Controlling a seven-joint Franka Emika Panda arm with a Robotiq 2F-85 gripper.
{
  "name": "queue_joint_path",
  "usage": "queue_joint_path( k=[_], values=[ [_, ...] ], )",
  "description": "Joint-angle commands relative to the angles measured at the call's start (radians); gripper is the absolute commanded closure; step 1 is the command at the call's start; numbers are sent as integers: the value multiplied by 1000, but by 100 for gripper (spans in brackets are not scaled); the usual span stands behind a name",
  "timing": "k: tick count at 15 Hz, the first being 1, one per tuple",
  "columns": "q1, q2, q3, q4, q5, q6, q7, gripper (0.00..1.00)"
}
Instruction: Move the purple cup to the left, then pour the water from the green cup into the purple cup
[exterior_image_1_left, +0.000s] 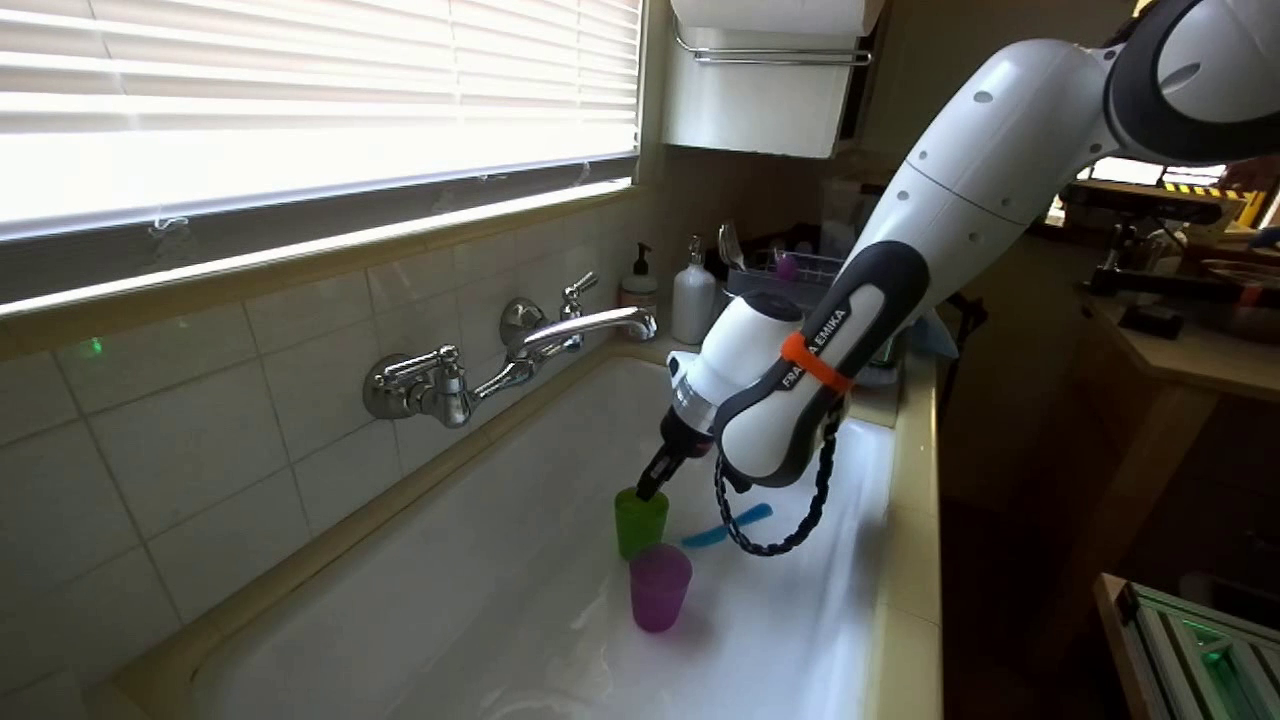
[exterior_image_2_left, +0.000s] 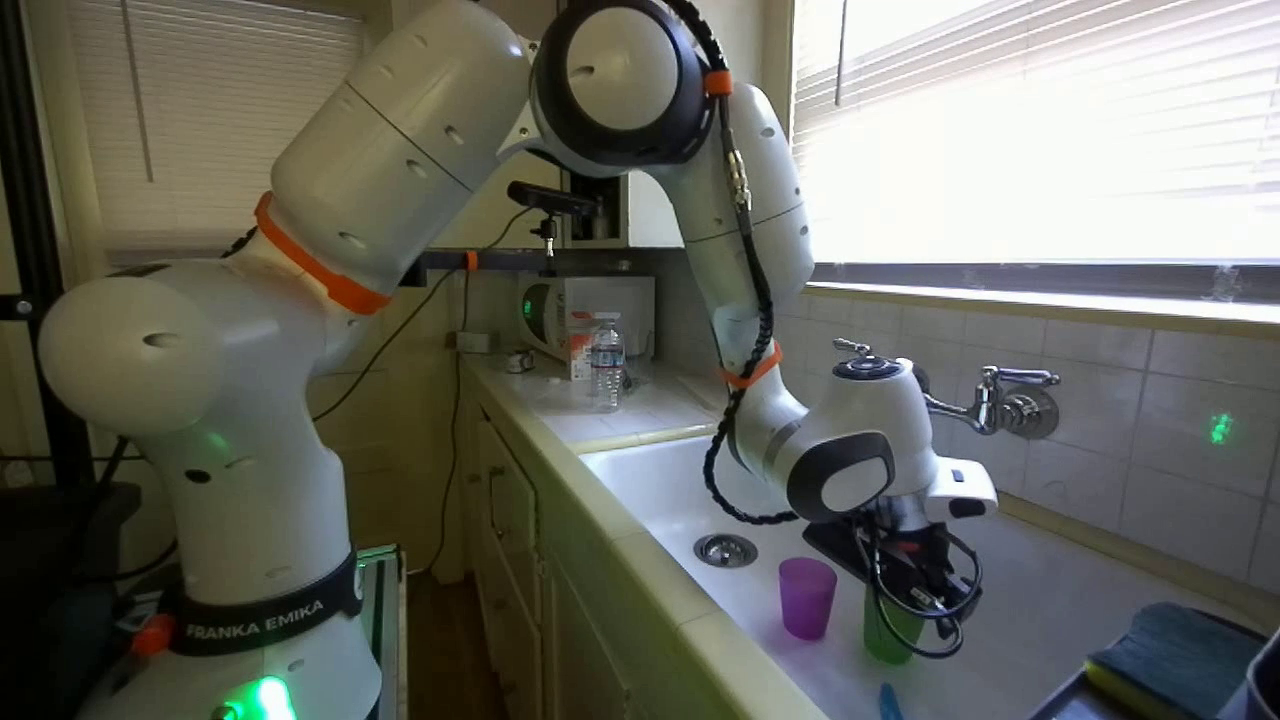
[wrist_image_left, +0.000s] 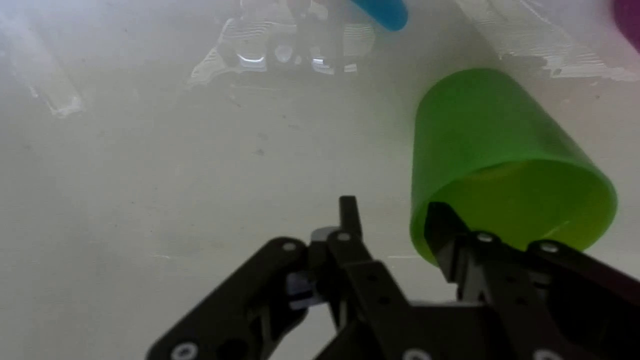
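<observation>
The green cup stands in the white sink, just beside the purple cup. In an exterior view, the purple cup is nearer the drain, while the green cup is partly covered by the hand. My gripper has its jaws apart at the green cup's rim. One fingertip overlaps the cup's mouth, seemingly inside it; the opposite finger is outside, with a gap to the wall. Only an edge of the purple cup enters the wrist view. Water inside the green cup cannot be made out surely.
A blue utensil lies on the sink floor near the cups. The chrome faucet reaches over the sink from the tiled wall. Yellowish counter edging borders the sink. A sponge sits on a tray at the side.
</observation>
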Motion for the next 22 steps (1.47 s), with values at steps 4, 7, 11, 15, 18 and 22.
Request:
queue_joint_path(
  k=[4,7,11,15,18,22],
  values=[
    [-30,59,33,47,-8,-5,-23,25],
    [-41,67,48,55,-9,-6,-31,66],
    [-53,69,67,56,-9,-6,-38,98],
    [-65,60,86,49,-12,-8,-47,98],
    [-68,40,90,35,-20,-27,-65,98],
    [-53,0,77,7,-25,-46,-88,98]
  ],
)
